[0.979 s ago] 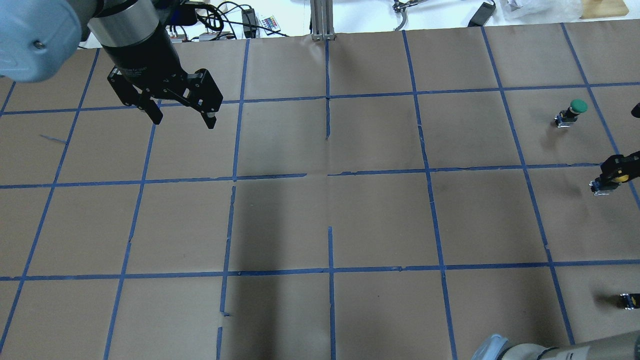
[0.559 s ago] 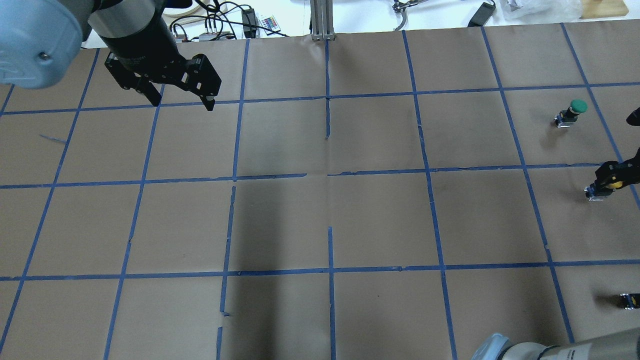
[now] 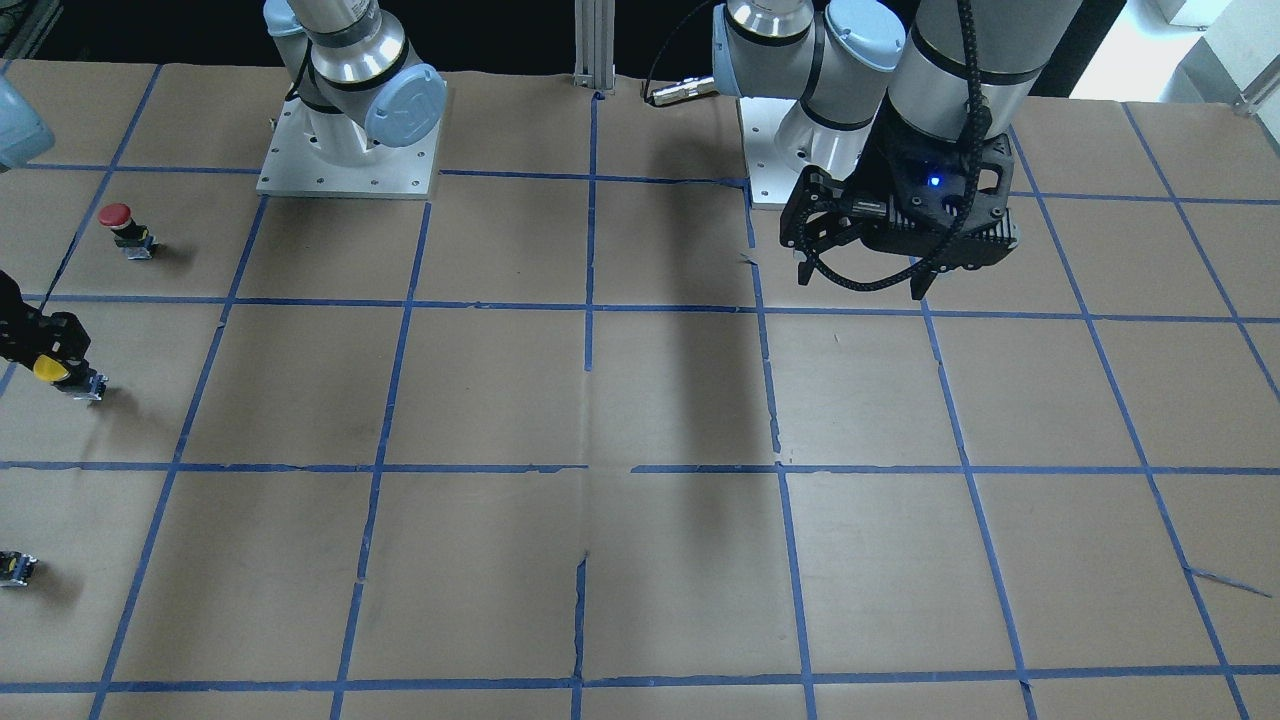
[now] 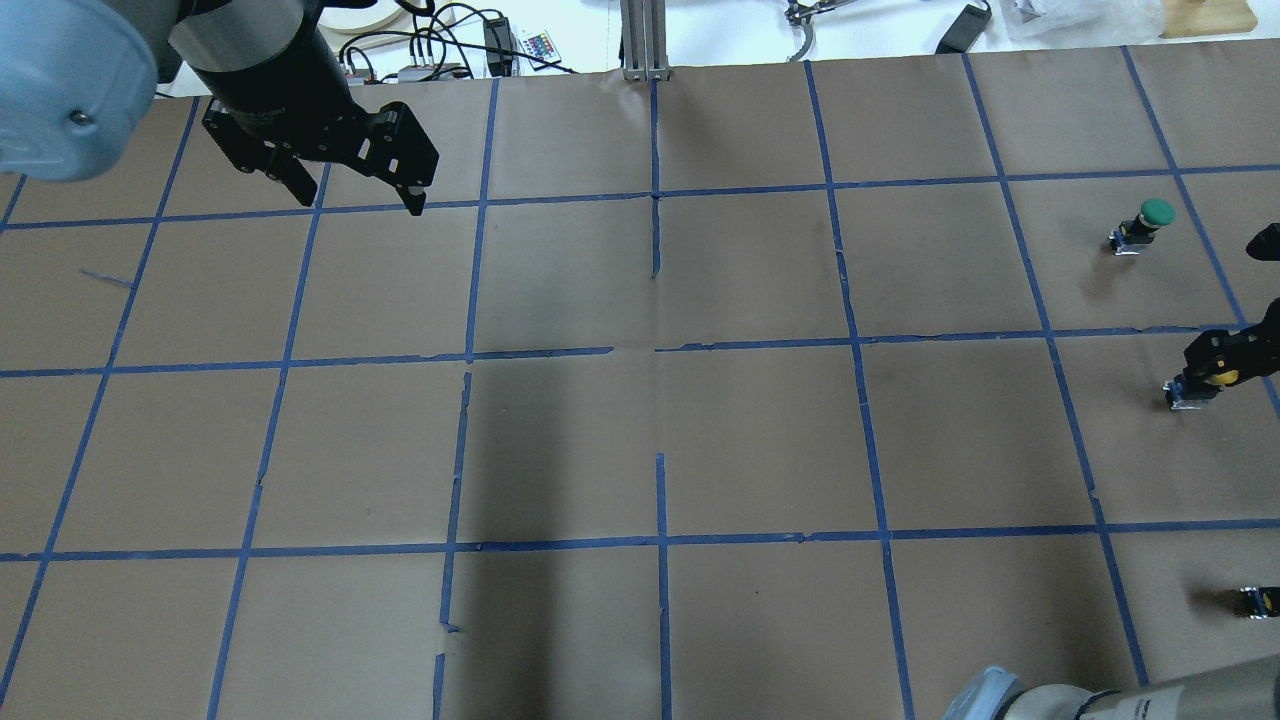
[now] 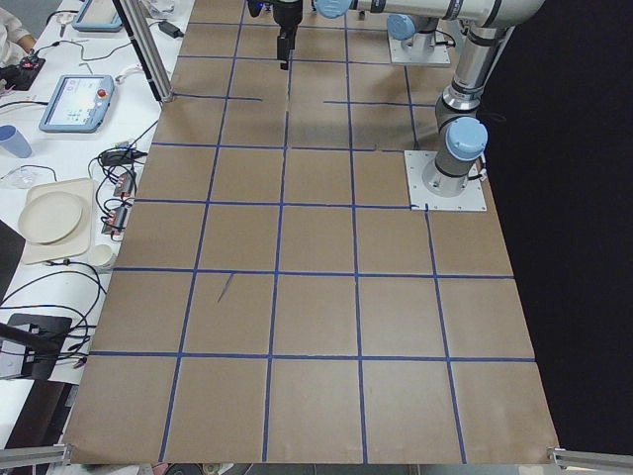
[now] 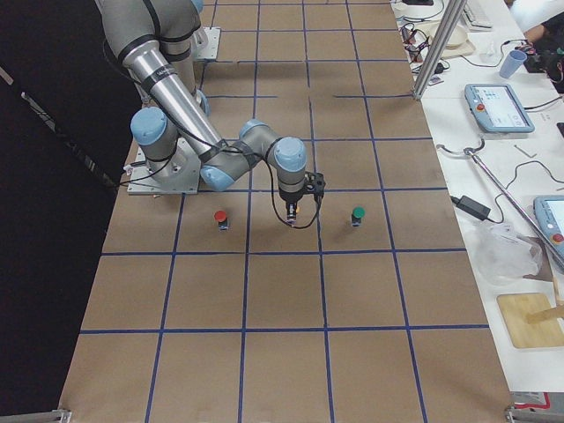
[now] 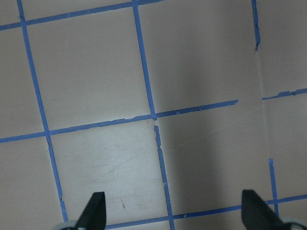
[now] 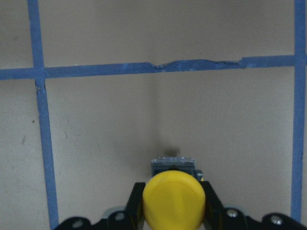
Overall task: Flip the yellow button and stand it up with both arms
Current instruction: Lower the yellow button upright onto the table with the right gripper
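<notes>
Currently clamped in right gripper [image 4: 1212, 362] at 3 o'clock edge of table [image 4: 640, 440]: yellow button [image 8: 173, 203], cap toward 6, base toward 12 in wrist view. Left gripper [image 4: 358, 198] spread empty, far off at 10 o'clock.

Yellow button [image 8: 173, 199]; brown table [image 4: 760, 440], blue grid; tiny part [image 4: 1258, 600] seemingly black.

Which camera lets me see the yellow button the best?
The right wrist-mounted view: the yellow button looks big, its cap gripped by the right hand. Front-facing and overhead views show it tiny at their edges, exterior right tinier; the others miss it.
</notes>
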`<action>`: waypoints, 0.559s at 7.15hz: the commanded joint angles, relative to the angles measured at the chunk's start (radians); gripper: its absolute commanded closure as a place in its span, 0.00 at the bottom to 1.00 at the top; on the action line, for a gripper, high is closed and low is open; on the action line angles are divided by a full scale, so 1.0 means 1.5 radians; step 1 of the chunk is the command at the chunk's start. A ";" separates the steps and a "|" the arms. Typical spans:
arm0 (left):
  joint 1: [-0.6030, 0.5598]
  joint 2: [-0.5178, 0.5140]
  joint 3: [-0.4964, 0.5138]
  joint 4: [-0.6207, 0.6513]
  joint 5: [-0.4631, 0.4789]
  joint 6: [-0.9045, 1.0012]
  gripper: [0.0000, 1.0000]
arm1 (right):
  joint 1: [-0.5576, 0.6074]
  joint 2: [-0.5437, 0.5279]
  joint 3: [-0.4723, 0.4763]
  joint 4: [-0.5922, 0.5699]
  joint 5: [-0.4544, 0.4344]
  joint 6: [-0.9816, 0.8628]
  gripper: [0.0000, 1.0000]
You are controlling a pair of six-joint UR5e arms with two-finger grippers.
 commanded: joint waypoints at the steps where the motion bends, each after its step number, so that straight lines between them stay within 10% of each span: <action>1: 0.003 -0.003 0.000 0.001 0.001 0.007 0.01 | -0.001 0.000 0.000 -0.001 -0.001 0.000 0.42; 4: 0.003 -0.005 0.000 -0.002 0.026 0.008 0.01 | -0.001 0.002 0.000 -0.001 -0.001 -0.001 0.29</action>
